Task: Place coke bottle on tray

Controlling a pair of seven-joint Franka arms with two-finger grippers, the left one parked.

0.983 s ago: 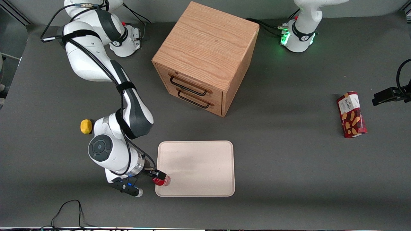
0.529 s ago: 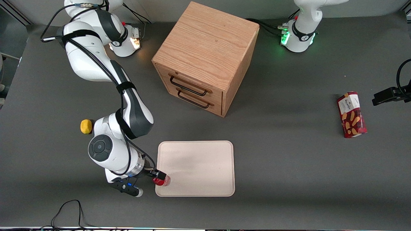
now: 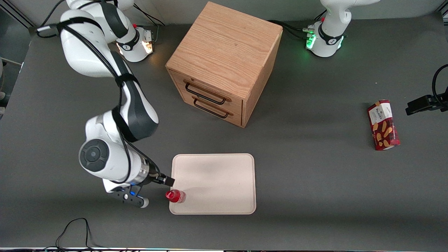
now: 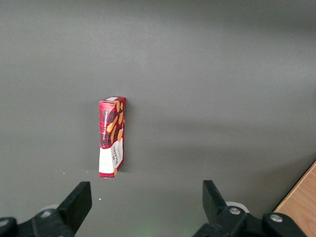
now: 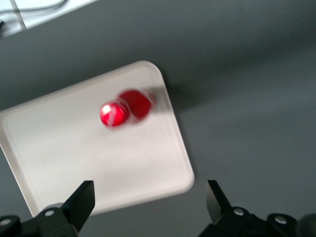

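We see the coke bottle [image 3: 175, 196] standing upright on the tray [image 3: 217, 182], tucked into the tray's corner in the lower left of the frame, nearest the working arm. The gripper [image 3: 168, 182] hangs just above it, fingers spread wide with nothing between them. At the right edge, a biscuit box [image 3: 383, 125] lies flat on the worktop [image 3: 315, 175].

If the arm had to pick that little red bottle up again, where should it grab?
Probably around the labelled body just under the cap, coming straight down: the coke bottle stands upright on the tray near its corner. The open gripper hangs just above it.
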